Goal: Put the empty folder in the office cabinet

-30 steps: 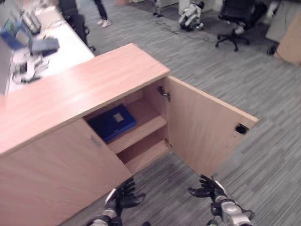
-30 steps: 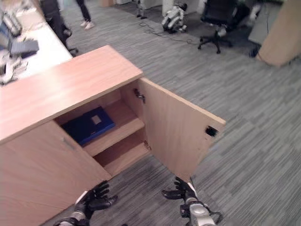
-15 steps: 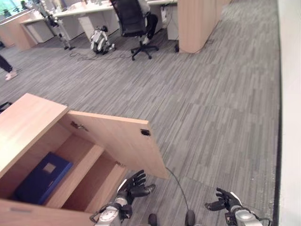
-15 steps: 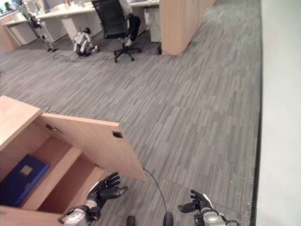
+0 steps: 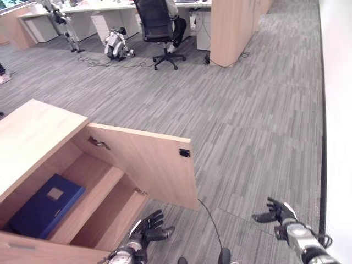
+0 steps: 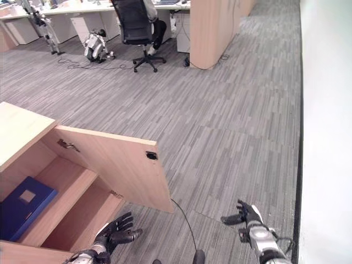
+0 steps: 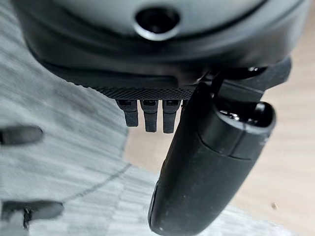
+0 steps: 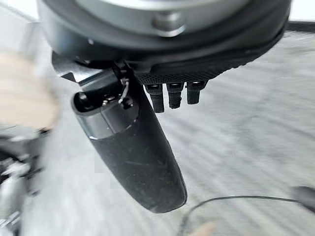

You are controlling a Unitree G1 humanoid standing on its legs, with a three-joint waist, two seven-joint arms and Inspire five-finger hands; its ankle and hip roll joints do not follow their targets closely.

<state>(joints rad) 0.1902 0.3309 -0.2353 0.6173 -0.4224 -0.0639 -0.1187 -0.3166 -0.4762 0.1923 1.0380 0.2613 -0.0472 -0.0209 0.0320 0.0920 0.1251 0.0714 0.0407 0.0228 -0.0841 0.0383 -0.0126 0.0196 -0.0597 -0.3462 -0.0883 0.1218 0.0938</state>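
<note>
A blue folder [image 5: 45, 205] with a pale label lies flat on the upper shelf inside the light wood office cabinet [image 5: 33, 132]. The cabinet's door [image 5: 148, 165] stands wide open over the carpet. My left hand [image 5: 144, 232] hangs low in front of the lower shelf, fingers spread and holding nothing; the left wrist view shows its thumb [image 7: 206, 167] and straight fingers. My right hand [image 5: 279, 212] floats over the carpet well to the right of the door, fingers relaxed and empty, as its thumb [image 8: 133, 152] shows in the right wrist view.
Grey striped carpet [image 5: 247, 110] stretches ahead. A black office chair [image 5: 159, 27] with a seated person stands at the desks at the back, beside a wooden partition [image 5: 234, 27]. A small robot [image 5: 117, 44] sits on the floor there. A white wall [image 5: 338, 82] runs along the right.
The camera has kept shifting, so the cabinet sits further left in view than at first. My right hand has moved out to the right. The folder lies where it was.
</note>
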